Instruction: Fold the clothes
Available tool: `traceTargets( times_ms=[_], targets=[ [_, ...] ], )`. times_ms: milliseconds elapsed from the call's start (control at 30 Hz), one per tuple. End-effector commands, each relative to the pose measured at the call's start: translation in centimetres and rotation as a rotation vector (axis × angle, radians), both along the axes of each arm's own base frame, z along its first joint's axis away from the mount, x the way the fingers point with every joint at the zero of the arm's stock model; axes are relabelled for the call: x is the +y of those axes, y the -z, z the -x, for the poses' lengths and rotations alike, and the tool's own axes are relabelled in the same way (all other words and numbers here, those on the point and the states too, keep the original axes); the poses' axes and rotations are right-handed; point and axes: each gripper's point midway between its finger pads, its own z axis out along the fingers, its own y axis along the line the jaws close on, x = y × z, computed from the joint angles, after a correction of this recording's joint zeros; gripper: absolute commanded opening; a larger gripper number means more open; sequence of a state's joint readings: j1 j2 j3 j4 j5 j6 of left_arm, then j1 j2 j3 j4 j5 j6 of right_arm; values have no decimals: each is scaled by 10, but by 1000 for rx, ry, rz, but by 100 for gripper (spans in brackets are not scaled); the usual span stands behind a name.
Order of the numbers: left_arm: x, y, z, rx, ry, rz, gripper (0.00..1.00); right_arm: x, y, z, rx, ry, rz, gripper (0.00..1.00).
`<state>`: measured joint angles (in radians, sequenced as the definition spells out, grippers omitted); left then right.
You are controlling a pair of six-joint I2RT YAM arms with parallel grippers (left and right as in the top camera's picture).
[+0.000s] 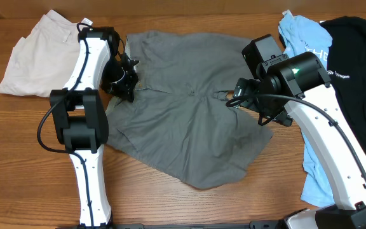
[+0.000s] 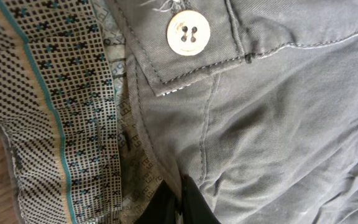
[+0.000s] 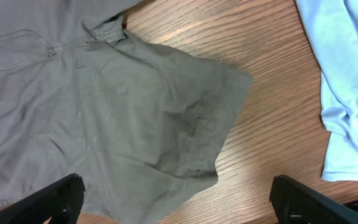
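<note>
- Closest in, my left gripper (image 2: 182, 208) shows as one dark wedge with its fingers pressed together, clamped on a fold of the grey shorts (image 2: 278, 137); the cloth creases run toward the tips.
- Just ahead of those fingers lies the open fly flap with a pale four-hole button (image 2: 188, 32).
- Beside the fingers, on the left of the left wrist view, the speckled waistband lining (image 2: 48, 106) is turned outward, with a teal stripe down it.
- My right gripper (image 3: 179, 202) hangs over one leg of the shorts with its fingers spread wide apart, holding nothing.
- Under and ahead of it the leg hem lies rumpled on the wooden table (image 3: 272, 93).
- Off to the outer side of my right gripper, apart from the shorts, lies the light-blue T-shirt (image 3: 347, 81).
- Farther out on that side, a black T-shirt (image 1: 358, 44) overlaps the blue one.
- Well out past my left gripper on its outer side, beige shorts (image 1: 40, 57) lie folded.
- Seen from overhead, the grey shorts are spread flat between my two grippers.
</note>
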<state>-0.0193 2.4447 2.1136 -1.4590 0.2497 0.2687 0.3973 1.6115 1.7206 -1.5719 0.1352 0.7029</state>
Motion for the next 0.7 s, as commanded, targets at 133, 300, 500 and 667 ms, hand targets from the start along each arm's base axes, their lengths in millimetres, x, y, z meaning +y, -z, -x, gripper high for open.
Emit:
traceTargets(
  times_ms=[133, 300, 500, 667],
  targets=[
    [26, -24, -13, -25, -174, -23, 4, -2, -4, 1, -16, 5, 3, 100],
    [49, -45, -13, -53, -260, -31, 4, -2, -4, 0, -21, 6, 2, 100],
    [69, -41, -2, -7, -306, -138, 4, 0, -5, -3, -35, 6, -4, 100],
    [86, -40, 2, 8, -372, -255, 4, 0, -5, -3, -33, 6, -4, 100]
  ],
)
